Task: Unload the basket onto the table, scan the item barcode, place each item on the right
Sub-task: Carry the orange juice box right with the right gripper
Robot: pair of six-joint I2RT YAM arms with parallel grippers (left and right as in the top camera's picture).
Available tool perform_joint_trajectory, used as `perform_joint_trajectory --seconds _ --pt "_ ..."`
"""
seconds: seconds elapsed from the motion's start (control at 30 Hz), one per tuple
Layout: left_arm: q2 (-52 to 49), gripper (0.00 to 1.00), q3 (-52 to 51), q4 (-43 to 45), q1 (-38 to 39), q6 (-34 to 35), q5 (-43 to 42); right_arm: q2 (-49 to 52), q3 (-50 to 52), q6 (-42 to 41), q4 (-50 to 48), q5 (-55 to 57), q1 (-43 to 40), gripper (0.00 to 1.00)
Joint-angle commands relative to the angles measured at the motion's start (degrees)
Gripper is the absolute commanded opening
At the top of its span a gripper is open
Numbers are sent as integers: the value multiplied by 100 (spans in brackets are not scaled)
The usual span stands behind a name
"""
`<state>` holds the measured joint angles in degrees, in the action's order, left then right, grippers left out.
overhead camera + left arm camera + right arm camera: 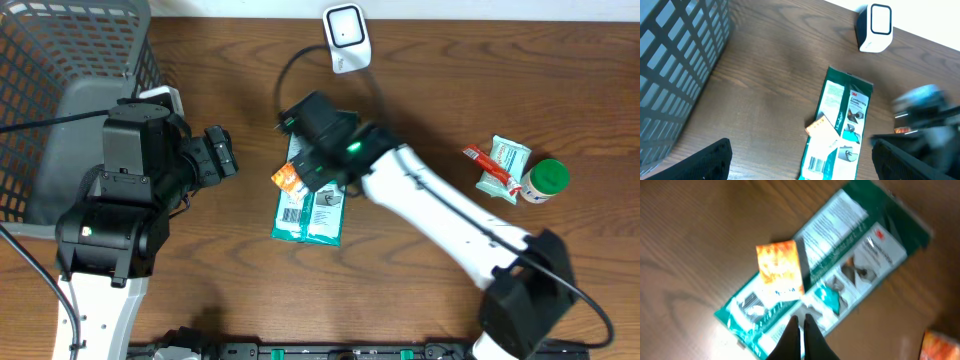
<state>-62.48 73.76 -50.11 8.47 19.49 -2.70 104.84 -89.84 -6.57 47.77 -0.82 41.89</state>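
Note:
A flat teal and white package (310, 208) (840, 120) (850, 255) lies on the wooden table with its barcode (815, 162) facing up at its near end. On top of it rests a small orange packet (288, 180) (822, 129) (777, 267). The white scanner (345, 38) (875, 27) stands at the table's far edge. My right gripper (800, 325) is just over the package, its fingers pressed together; nothing shows between them. My left gripper (218, 153) (805, 162) hovers wide open to the left of the package, touching nothing.
A grey mesh basket (60, 80) (670, 75) fills the far left. At the right lie a teal and white pouch (505, 160), a red stick packet (485, 160) and a green-capped bottle (545, 180). The right arm's black cable (285, 75) loops beside its gripper.

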Motion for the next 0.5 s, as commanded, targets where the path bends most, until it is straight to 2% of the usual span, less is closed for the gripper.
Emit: perform_joint_trajectory --seconds 0.0,0.07,0.17,0.3,0.47 --pt "0 90 61 4 7 -13 -24 61 2 -238 341 -1082 -505 4" --pt "0 90 61 4 7 -13 -24 72 59 -190 363 -1279 -654 27" --pt "0 90 61 4 7 -13 -24 96 72 -192 223 -1268 -605 43" --pt "0 90 61 4 7 -13 -24 105 72 -192 -120 -623 -151 48" --pt "0 90 61 4 7 -13 -24 308 74 -192 -424 1290 649 56"
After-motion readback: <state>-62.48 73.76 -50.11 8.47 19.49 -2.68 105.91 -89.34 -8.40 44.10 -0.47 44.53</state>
